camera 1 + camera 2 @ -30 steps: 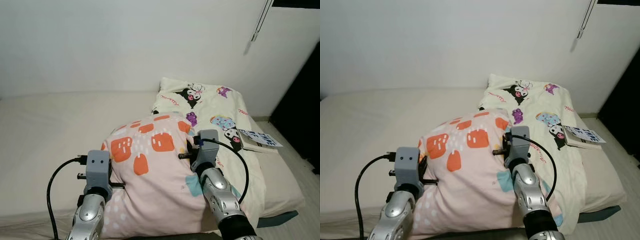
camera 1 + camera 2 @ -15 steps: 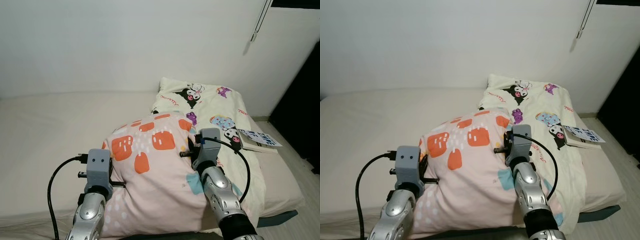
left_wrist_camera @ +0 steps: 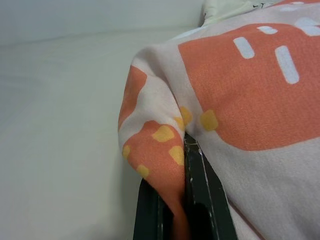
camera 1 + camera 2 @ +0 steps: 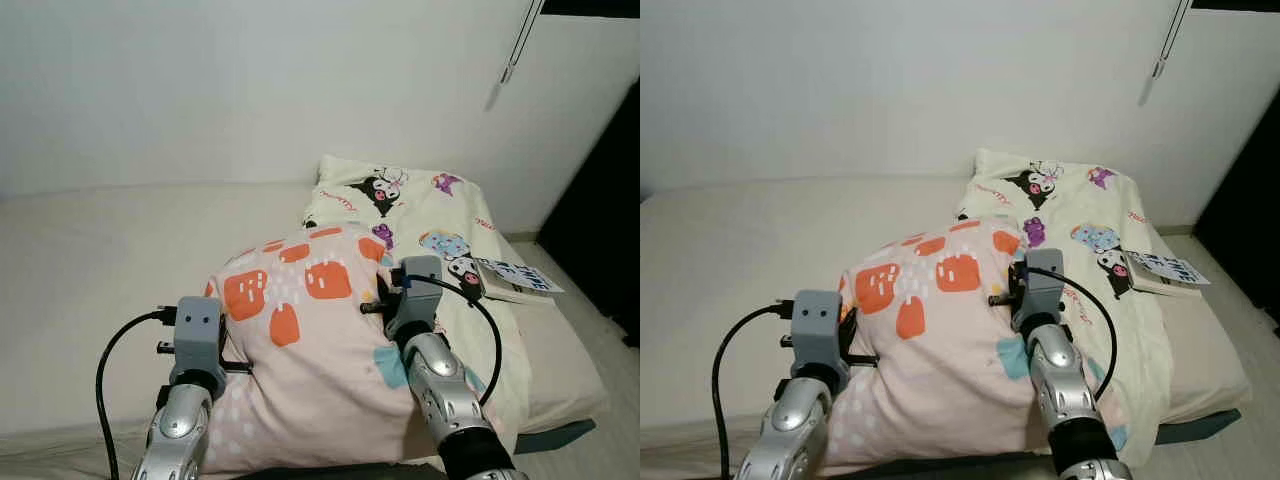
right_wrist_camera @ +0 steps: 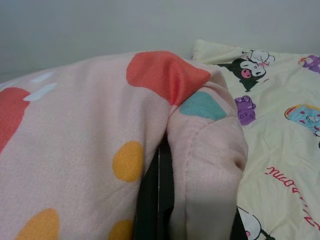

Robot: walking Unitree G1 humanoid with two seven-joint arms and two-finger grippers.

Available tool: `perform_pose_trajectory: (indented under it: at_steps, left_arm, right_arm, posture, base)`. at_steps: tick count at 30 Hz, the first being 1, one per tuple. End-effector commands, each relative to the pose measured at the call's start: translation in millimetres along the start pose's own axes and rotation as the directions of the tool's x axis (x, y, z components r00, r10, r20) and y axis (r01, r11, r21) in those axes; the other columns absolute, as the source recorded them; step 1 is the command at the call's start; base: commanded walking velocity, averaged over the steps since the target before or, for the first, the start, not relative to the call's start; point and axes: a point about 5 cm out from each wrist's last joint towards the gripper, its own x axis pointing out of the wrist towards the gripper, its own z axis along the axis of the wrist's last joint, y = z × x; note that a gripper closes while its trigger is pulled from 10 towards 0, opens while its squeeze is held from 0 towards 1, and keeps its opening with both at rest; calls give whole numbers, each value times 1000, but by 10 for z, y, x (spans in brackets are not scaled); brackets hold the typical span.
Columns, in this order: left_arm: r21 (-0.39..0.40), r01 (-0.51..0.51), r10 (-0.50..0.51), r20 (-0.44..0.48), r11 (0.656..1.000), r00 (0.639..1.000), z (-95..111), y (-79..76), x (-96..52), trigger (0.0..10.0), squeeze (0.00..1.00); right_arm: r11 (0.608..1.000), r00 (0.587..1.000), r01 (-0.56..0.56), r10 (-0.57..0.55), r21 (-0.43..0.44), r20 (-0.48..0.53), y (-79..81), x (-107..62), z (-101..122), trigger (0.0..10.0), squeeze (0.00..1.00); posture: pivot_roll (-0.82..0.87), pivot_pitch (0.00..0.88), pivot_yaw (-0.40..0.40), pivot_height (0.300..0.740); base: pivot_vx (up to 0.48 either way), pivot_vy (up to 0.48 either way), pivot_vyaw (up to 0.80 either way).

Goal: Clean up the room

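Observation:
A pink pillow [image 4: 310, 330] with orange and teal patches is held up over the bed's near edge between both grippers. My left gripper [image 3: 172, 200] is shut on a fold of the pillow's left corner, its black fingers [image 3: 205, 200] pinching the orange fabric. On the pillow's right side, my right gripper [image 5: 159, 190] is shut on a bunched edge near a teal patch. In the eye views the pillow hides both pairs of fingertips, and the grey wrist housings [image 4: 197, 330] [image 4: 415, 290] sit against its sides.
The beige mattress [image 4: 90, 260] stretches away to the left. A cream duvet [image 4: 430, 215] with cartoon prints lies on the bed's right part, with a magazine [image 4: 515, 275] at its right edge. A white wall stands behind, and a dark opening [image 4: 610, 220] is on the right.
The pillow has shifted only slightly between the two grippers. Both arms stay almost where they were, still shut on it.

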Motion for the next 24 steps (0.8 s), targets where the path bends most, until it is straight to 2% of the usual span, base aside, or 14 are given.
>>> perform_pose_trajectory:
  at_steps: [1, 24]
  left_arm:
    - [9, 15, -16, 41, 1000, 999, 85, -22, 21, 10000, 0]
    - [10, 25, -25, 45, 1000, 999, 94, -29, 22, 10000, 0]
  right_arm:
    - [1000, 998, -13, 14, -7, 54, 28, 34, 89, 10000, 0]
    - [1000, 999, -9, 9, -5, 52, 11, 38, 82, 10000, 0]
  posture:
    - [-42, 104, -17, 740]
    - [-40, 106, -14, 740]
  base:
    - [0, 319, 0]
    - [0, 340, 0]
